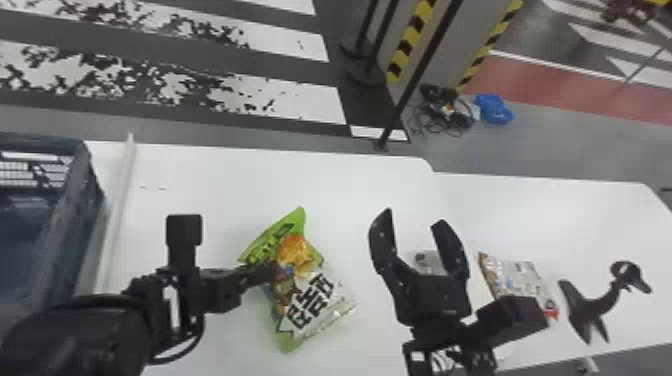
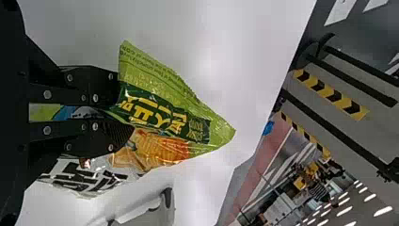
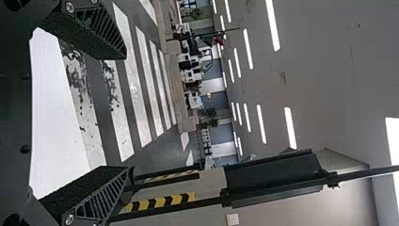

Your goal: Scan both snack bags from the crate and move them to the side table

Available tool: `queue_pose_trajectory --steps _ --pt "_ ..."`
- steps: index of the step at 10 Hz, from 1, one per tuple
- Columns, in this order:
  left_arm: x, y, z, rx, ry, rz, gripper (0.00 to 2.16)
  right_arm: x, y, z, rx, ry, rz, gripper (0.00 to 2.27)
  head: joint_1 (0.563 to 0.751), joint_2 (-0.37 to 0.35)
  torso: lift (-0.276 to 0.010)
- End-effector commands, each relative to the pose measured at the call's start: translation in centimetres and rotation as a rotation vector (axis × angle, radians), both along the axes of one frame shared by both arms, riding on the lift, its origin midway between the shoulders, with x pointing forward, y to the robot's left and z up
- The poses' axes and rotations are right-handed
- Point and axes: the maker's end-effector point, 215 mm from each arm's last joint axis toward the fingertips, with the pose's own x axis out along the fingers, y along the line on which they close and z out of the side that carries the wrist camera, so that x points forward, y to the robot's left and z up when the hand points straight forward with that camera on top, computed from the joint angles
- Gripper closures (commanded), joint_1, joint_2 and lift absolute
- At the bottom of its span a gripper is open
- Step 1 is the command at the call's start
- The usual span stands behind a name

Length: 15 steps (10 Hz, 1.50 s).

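inward from the table edge [image 1: 260, 152], left gripper's [image 1: 270, 273] jaws pinch the green bag [image 1: 301, 252]; right gripper's [image 1: 414, 217] gape wide.

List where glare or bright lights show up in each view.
Head view: small glints on the green-and-white plastic snack bag; left wrist view: highlights on that bag's crinkled film, a soft sheen on the white tabletop; right wrist view: glaring white ceiling light strips.
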Motion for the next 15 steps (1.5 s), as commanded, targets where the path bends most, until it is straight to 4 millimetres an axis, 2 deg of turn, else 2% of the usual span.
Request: queue_pose_trajectory --steps 1,3,4,5,8,10,11,12,14,15 --pt "0.6 0.3 -0.4 0.016 -0.003 0.004 1.05 0.1 0.2 0.0 0.001 -0.002 0.003 0.09 0.695 -0.35 -0.029" --pt "1.0 0.6 -1.0 0.02 -0.009 0.014 1.05 0.1 0.3 0.0 0.002 -0.002 0.004 0.09 0.695 -0.35 -0.029" --pt "1.1 0.1 -0.7 0.028 -0.048 -0.002 0.72 0.0 0.4 0.0 0.003 0.0 0.005 0.09 0.695 -0.35 -0.029" --pt "1.2 -0.2 -0.2 0.02 -0.069 -0.013 0.0 0.1 0.5 -0.1 0.003 0.0 0.006 0.09 0.695 -0.35 -0.029" --pt "1.2 -0.9 1.5 0.025 -0.126 -0.032 0.01 0.1 0.8 -0.1 0.003 0.0 0.011 0.09 0.695 -0.35 -0.029" --pt "0.9 -1.2 4.4 0.029 -0.182 -0.022 0.07 0.1 0.8 -0.1 0.001 0.0 0.012 0.09 0.695 -0.35 -0.029" --pt "0.8 -0.3 5.3 0.099 -0.21 -0.009 0.07 0.2 0.7 0.1 -0.001 -0.003 0.011 0.09 0.695 -0.35 -0.029" --pt "1.7 0.3 7.4 0.093 -0.25 0.019 0.07 0.3 0.7 0.1 -0.001 -0.004 0.011 0.09 0.695 -0.35 -0.029" --pt "2.7 3.0 11.7 0.149 -0.355 0.119 0.07 0.4 0.9 0.3 -0.001 -0.009 0.014 0.09 0.695 -0.35 -0.029" --pt "3.3 4.9 12.9 0.159 -0.375 0.167 0.07 0.4 1.0 0.2 0.0 -0.008 0.016 0.09 0.695 -0.35 -0.029"
